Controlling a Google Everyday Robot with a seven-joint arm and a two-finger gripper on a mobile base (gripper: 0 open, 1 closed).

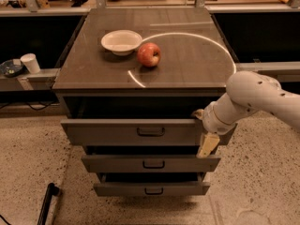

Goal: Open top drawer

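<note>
The top drawer (117, 132) is the widest of three grey drawers in the cabinet, with a small dark pull handle (150, 131) at its centre. It stands pulled out a little, with a dark gap above its front. My gripper (205, 134) on the white arm (255, 95) is at the right end of this drawer's front, against its right corner and well right of the handle. A beige part of it hangs down over the drawer's lower right edge.
Two narrower drawers (150, 163) (150, 189) below also stand out a little. On the cabinet top (187, 55) are a white bowl (121, 41) and a red apple (149, 54). A white cup (31, 63) stands on a ledge at left. A dark pole (46, 203) lies on the floor.
</note>
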